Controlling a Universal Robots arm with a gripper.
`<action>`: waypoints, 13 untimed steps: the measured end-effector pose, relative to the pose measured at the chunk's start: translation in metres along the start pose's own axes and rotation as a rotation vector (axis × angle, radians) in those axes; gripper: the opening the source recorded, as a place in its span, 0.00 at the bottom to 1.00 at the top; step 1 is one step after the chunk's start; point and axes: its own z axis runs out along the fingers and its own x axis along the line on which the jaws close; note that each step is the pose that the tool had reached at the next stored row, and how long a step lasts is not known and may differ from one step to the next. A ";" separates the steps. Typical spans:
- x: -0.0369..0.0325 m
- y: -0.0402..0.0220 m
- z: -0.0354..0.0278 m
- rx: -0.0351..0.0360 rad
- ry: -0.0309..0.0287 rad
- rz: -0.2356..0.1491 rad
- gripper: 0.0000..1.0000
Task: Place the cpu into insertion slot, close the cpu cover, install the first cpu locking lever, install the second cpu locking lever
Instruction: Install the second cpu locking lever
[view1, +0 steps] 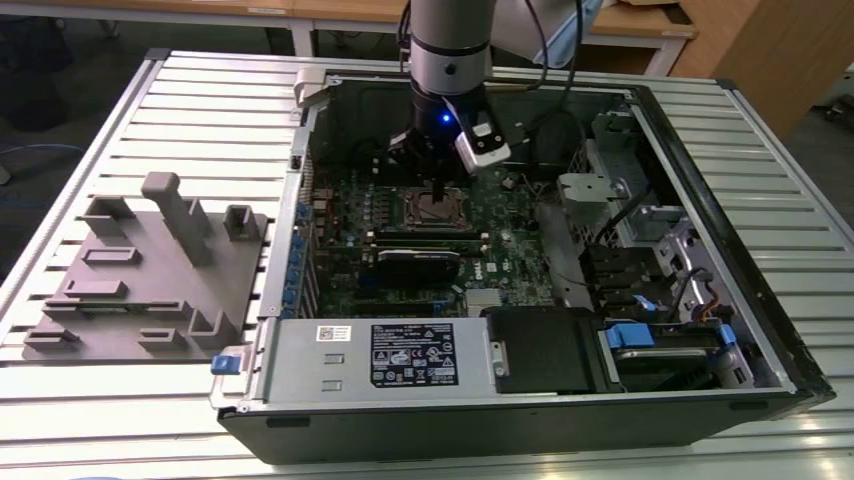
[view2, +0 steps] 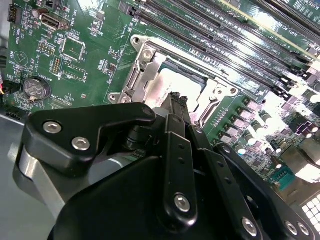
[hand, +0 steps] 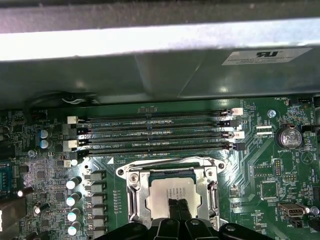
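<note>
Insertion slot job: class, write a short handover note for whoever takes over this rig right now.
Claw: shut, holding nothing, tips over the cpu; contact cannot be told.
Cpu: seated in the insertion slot.
Cpu cover: appears to lie flat around the chip.
Done: cpu placed, cover apparently closed.
Left: the two locking levers; whether either is latched cannot be told.
</note>
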 end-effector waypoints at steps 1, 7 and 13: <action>0.0000 0.0000 -0.0004 0.0005 0.0003 0.000 0.10; -0.0001 0.0000 -0.0015 0.0000 0.0000 0.000 0.10; -0.0001 0.0000 -0.0025 -0.0002 0.0000 0.000 0.10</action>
